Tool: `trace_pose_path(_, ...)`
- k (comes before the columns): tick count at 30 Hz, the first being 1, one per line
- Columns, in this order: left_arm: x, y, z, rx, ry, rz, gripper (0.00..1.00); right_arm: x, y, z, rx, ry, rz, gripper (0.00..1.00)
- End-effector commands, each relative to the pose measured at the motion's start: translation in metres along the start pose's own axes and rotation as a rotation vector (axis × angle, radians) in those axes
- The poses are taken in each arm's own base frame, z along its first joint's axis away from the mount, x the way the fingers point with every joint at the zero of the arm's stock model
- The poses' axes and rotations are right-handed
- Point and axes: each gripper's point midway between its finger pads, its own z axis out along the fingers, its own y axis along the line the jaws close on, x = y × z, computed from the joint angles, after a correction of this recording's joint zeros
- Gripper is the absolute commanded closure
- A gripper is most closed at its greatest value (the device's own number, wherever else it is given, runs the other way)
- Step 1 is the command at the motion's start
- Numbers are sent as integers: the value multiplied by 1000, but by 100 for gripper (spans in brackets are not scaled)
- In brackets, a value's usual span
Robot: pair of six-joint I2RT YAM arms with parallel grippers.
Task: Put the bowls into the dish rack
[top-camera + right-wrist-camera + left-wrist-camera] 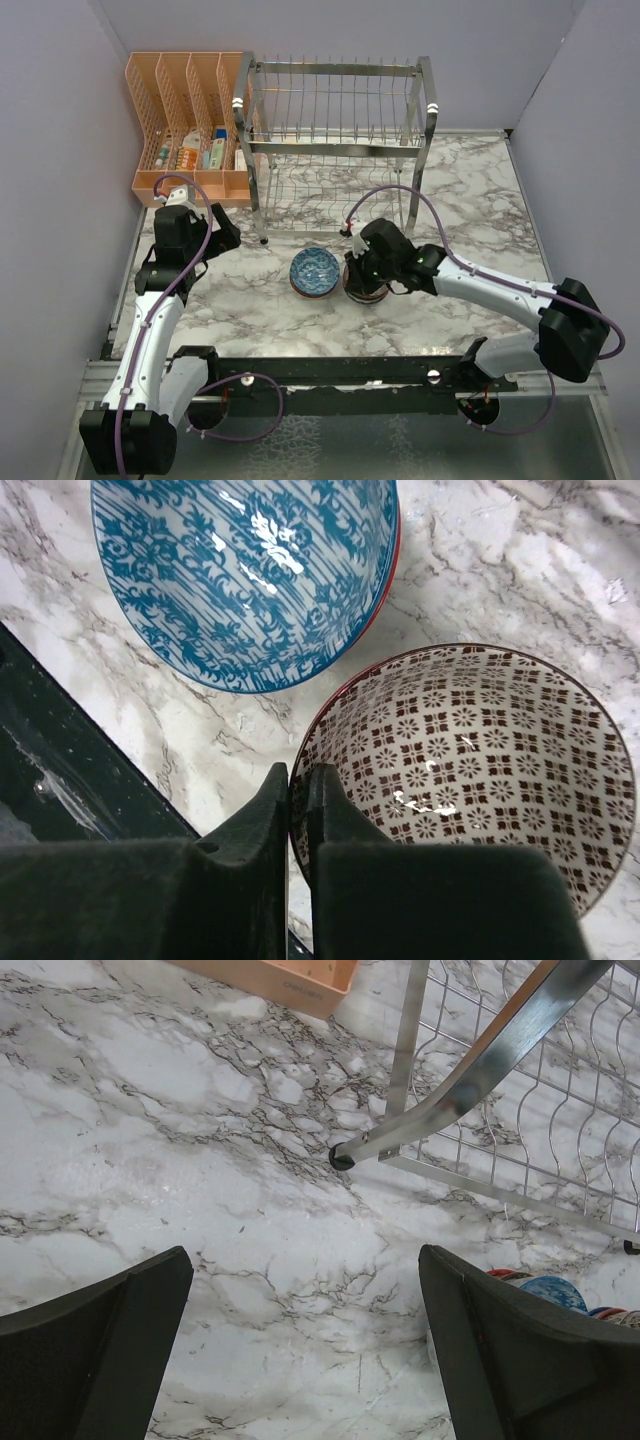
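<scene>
A blue-patterned bowl (315, 271) sits on the marble table in front of the chrome dish rack (335, 140). Right beside it is a bowl with a reddish-brown pattern inside (470, 760). My right gripper (298, 785) is shut on that bowl's rim, one finger outside and one inside; in the top view the gripper (362, 268) covers most of the bowl. The blue bowl (245, 575) lies just beyond it. My left gripper (305, 1310) is open and empty over bare marble near the rack's front left foot (342, 1158), left of the bowls (555, 1290).
An orange mesh slotted organiser (190, 125) holding small packets stands left of the rack at the back. Grey walls close both sides. The table's dark front rail (330, 370) runs along the near edge.
</scene>
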Motion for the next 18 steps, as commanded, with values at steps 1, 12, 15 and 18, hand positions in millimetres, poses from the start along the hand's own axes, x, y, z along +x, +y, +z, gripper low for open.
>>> trace_pose_path(1, -2, 4, 1, -16, -14, 9, 1, -7, -4, -5, 40, -26, 4, 99)
trace_pose_path(12, -2, 5, 1, -19, -12, 8, 1, -45, -4, -30, 89, -148, -19, 99)
trace_pose_path(15, -2, 4, 1, -18, -14, 7, 1, -58, -3, -37, 99, -186, -28, 99)
trace_pose_path(18, -2, 5, 0, -19, -14, 8, 1, -69, 0, -42, 91, -215, -31, 99)
